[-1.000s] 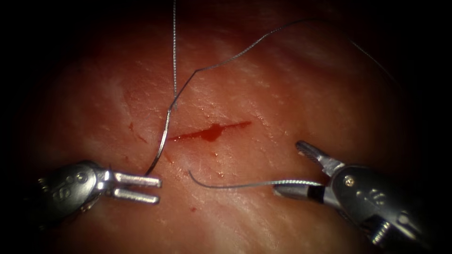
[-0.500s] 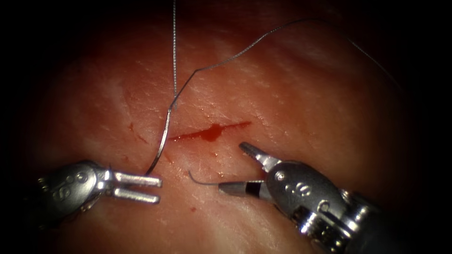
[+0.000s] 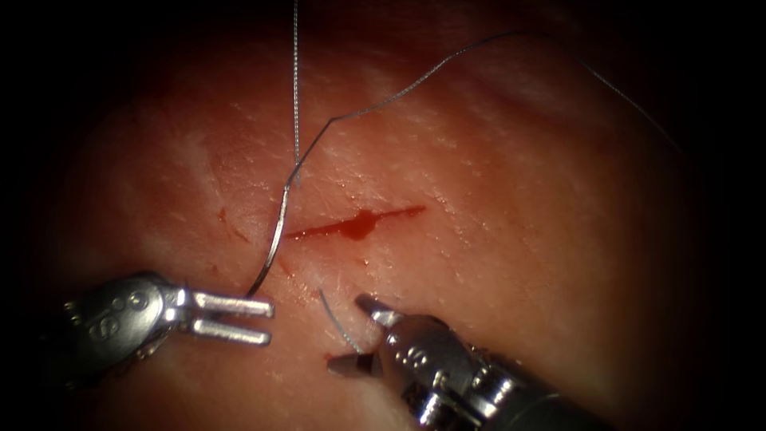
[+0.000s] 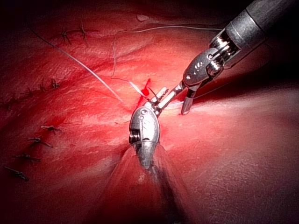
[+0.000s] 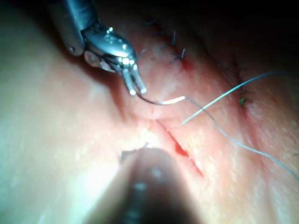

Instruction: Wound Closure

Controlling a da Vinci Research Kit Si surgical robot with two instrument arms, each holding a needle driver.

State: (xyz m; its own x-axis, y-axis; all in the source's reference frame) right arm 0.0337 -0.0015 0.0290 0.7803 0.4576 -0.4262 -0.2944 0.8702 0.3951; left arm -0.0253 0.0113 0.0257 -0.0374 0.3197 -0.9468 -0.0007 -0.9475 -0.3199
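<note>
With the right tool [image 3: 345,333] gaping wide on the near side of the cut [image 3: 399,213], I see a short thread end [image 3: 329,313] running between its two jaws, not pinched yet, so that tool holds nothing. The L tool [image 3: 270,323] also has jaws apart; the needle [image 3: 275,239] lies on the tissue [image 3: 519,199] just left of the cut's left end. One needle end touches the L tool's upper jaw, and I see no part of it buried. Long thread [image 3: 415,84] trails off toward the far edge. I read the step as taking that thread end. To do it well, I'd close on thread only, w/ the lower jaw clear of the tissue, approx mid-jaw, and avoid the needle and the red fluid [image 3: 357,226].
</note>
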